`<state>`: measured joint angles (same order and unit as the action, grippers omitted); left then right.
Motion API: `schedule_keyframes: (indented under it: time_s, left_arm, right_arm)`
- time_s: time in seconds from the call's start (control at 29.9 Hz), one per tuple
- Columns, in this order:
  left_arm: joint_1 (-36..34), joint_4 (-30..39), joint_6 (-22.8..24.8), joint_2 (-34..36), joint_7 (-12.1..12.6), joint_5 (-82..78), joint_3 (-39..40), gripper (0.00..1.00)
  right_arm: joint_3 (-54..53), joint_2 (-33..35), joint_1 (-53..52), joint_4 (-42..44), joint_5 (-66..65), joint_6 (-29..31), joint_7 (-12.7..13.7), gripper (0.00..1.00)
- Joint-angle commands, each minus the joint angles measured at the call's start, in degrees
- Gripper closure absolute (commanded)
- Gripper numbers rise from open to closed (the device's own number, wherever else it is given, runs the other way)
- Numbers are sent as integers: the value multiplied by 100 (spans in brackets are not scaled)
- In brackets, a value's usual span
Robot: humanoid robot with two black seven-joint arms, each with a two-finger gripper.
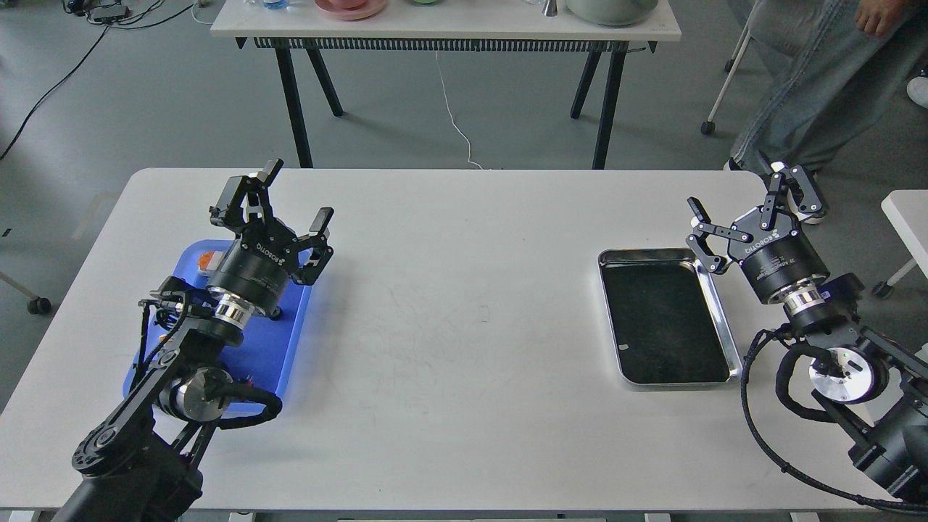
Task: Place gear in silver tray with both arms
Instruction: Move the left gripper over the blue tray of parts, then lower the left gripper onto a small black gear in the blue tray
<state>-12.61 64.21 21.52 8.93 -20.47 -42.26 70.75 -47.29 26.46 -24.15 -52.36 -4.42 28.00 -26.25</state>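
The silver tray (607,312) lies on the right part of the white table, its dark bottom bare. My right gripper (742,190) hovers just beyond the tray's far right corner, open and holding nothing. My left gripper (298,194) is raised over the blue plastic tray (284,346) at the left, also open and holding nothing. No gear shows; my left arm covers much of the blue tray. A small orange and white part (208,259) peeks out at that tray's far left corner, too hidden to identify.
A second table (446,27) with dishes stands behind. A person in jeans (812,80) stands at the back right, near my right gripper. Another white tabletop's corner (906,214) juts in at the right edge. Cables loop off both arms.
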Motion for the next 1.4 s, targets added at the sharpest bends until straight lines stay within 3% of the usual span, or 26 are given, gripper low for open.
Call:
schedule_keyframes:
  time_s: [0.0, 0.3, 0.4, 0.43, 0.53, 0.74, 0.9, 1.04, 1.17, 1.37]
  left_arm:
    - [75, 127, -8, 91, -97, -2, 0, 0]
    - [-119, 48, 36, 424, -132, 51, -70, 0]
    - [-119, 66, 255, 740, -167, -2, -97, 0]
    - [-119, 100, 317, 811, -237, -10, -97, 0]
    - [-119, 249, 361, 1109, -753, -465, -132, 0]
    - [-452, 479, 352, 2058, -753, -2969, -404, 0]
    - [-900, 487, 46, 3121, -753, -4990, -843, 0]
    - [-1243, 479, -761, 3842, -753, -6598, -1518, 0]
    - [-1813, 312, -1220, 4064, -753, -7865, -2398, 0]
    - [-2192, -434, -1265, 3967, -753, -8274, -3102, 0]
  right_arm:
    - [27, 52, 33, 6, -7, 0, 32, 0]
    - [27, 122, 50, 6, -7, 0, 32, 0]
    - [27, 149, 50, -2, -7, 0, 32, 0]
    - [27, 158, 50, 6, -7, 0, 32, 0]
    - [35, 166, 50, -2, -15, 0, 32, 0]
    - [35, 201, 50, -2, -16, 0, 32, 0]
    - [35, 289, 59, -11, -16, 0, 32, 0]
    - [44, 307, 59, -11, -16, 0, 32, 0]
    - [44, 298, 68, -11, -16, 0, 24, 0]
    - [44, 316, 77, -11, -16, 0, 24, 0]
